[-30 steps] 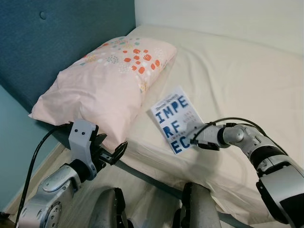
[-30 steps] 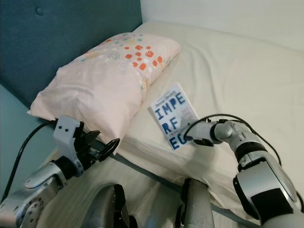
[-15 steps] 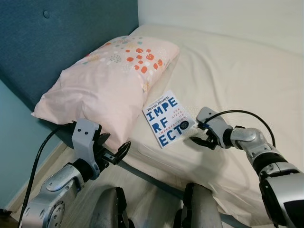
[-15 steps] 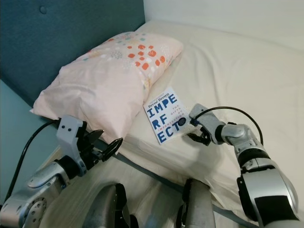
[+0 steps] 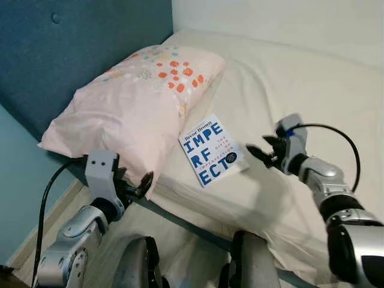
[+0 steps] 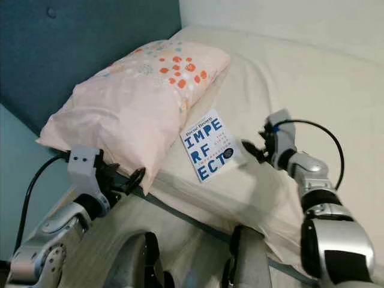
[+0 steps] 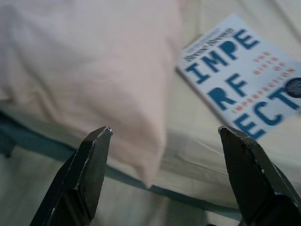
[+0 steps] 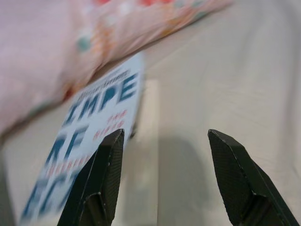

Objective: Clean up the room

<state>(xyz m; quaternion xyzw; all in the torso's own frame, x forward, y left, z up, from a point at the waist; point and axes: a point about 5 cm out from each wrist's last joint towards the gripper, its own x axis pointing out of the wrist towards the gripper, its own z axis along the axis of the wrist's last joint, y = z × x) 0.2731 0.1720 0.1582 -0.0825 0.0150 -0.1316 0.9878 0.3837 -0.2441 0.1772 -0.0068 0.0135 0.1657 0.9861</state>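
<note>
Even, soft daylight from my head views, bright on the bed (image 5: 312, 84), no glare. Faint shadow under my right arm on the sheet. Head views sharp; both wrist views soft, the book (image 8: 89, 136) smeared with motion blur, the pillow (image 7: 80, 70) out of focus.

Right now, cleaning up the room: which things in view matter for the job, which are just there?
Job:
- book, lying flat on the bed beside the pillow
- right gripper, open, just right of the book

Just there:
- pillow
- bed
- headboard
- left gripper, open, idle
</note>
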